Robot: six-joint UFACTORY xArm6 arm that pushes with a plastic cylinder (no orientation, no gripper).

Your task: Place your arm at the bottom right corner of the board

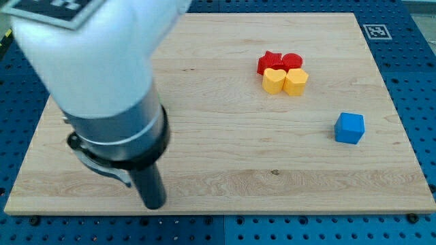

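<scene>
Camera view shows you my tip [154,204] near the board's [225,170] bottom left, well apart from every block. You have no claw here, only a rod. Red blocks [279,62] touch yellow ones [285,81] upper right; blue cube [349,128] sits alone at right.

My tip [154,204], the dark rod's lower end, rests on the pale wooden board [286,177] near its bottom edge, toward the bottom-left corner.

Lab: wooden board [225,170] on blue pegboard bench [409,41].
</scene>
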